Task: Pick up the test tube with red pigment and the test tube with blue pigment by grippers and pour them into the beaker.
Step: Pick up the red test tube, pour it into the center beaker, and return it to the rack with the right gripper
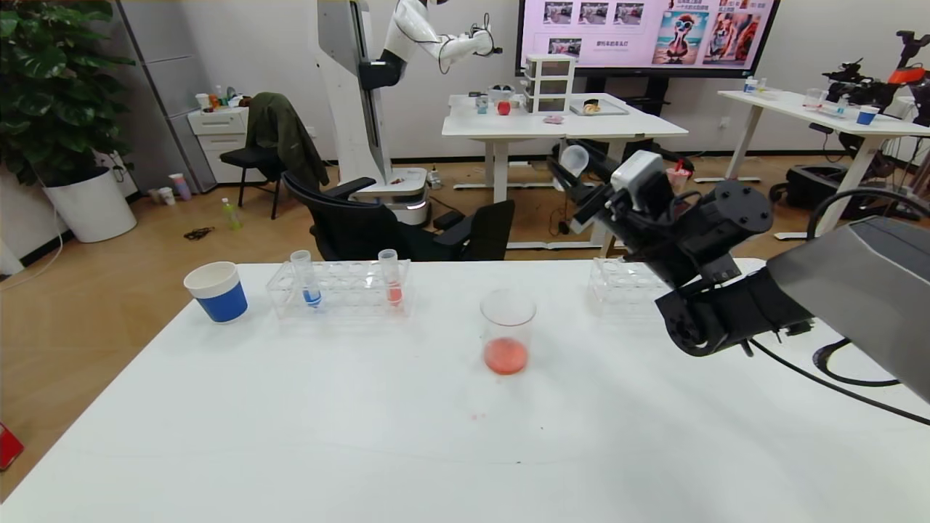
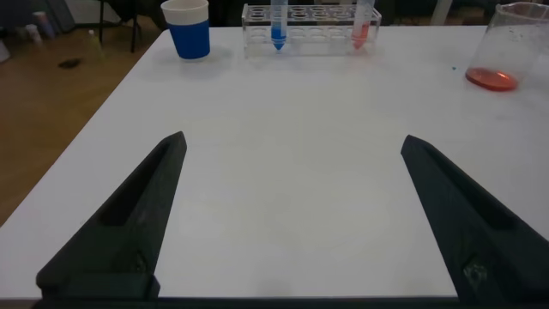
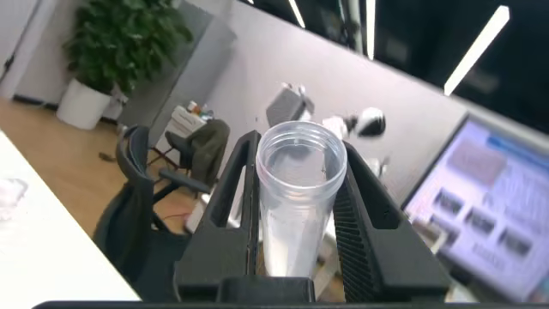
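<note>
The beaker (image 1: 507, 330) (image 2: 502, 43) stands mid-table with a shallow pool of red liquid in it. A clear rack (image 1: 341, 294) at the back left holds the test tube with blue pigment (image 1: 306, 280) (image 2: 278, 21) and the test tube with red pigment (image 1: 391, 277) (image 2: 362, 21), both upright. High over the table's back right, my right gripper (image 1: 570, 171) (image 3: 296, 150) is shut on a clear, empty-looking test tube (image 1: 574, 158) (image 3: 296, 206), its mouth facing the wrist camera. My left gripper (image 2: 293, 142) hangs open and empty above bare table, short of the rack; the head view does not show it.
A blue-banded white paper cup (image 1: 216, 290) (image 2: 189, 26) sits left of the rack. A second clear rack (image 1: 617, 283) stands at the back right, partly behind my right arm. A black cable (image 1: 835, 385) hangs from my right arm over the table's right side. Chairs stand beyond the far edge.
</note>
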{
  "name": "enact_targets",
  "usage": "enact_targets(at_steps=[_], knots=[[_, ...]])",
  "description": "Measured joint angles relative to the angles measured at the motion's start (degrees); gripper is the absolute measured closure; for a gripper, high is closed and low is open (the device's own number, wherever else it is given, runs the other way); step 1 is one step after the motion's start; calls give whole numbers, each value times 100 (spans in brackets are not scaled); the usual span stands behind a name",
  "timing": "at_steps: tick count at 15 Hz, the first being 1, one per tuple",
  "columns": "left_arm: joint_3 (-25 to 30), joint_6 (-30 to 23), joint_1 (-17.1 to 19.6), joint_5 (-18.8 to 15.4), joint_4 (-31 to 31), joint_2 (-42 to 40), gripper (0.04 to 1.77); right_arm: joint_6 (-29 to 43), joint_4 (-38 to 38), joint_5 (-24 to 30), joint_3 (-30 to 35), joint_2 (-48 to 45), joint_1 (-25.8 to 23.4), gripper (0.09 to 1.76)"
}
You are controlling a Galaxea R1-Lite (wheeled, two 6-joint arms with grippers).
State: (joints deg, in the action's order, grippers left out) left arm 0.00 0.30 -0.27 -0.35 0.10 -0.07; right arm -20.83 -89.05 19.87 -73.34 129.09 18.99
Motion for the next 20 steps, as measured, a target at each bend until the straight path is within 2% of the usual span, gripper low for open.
enact_targets(at_steps=[2, 3, 5, 8, 14, 17, 20], knots=[[0, 0, 0, 2, 0, 0, 7, 542, 435, -673, 631, -513, -28, 133], [0, 0, 0, 0, 1, 0, 7, 669, 820, -827, 929, -786, -87, 133], [0, 2, 0, 2, 1, 0, 7, 1235, 1651, -968, 1417, -1379, -224, 133], [0, 0, 0, 0, 1, 0, 7, 1982, 3184, -1012, 1684, -2203, -574, 133], [0, 2, 0, 2, 1, 0, 7, 2063, 4206, -996, 1530, -2714, -1790, 133], [0, 5, 0, 2, 1, 0, 7, 2065, 5508, -996, 755, -2723, -2464, 133], [0, 2, 0, 0, 0, 0, 7, 2065, 5847, -1017, 305, -2537, -2954, 133]])
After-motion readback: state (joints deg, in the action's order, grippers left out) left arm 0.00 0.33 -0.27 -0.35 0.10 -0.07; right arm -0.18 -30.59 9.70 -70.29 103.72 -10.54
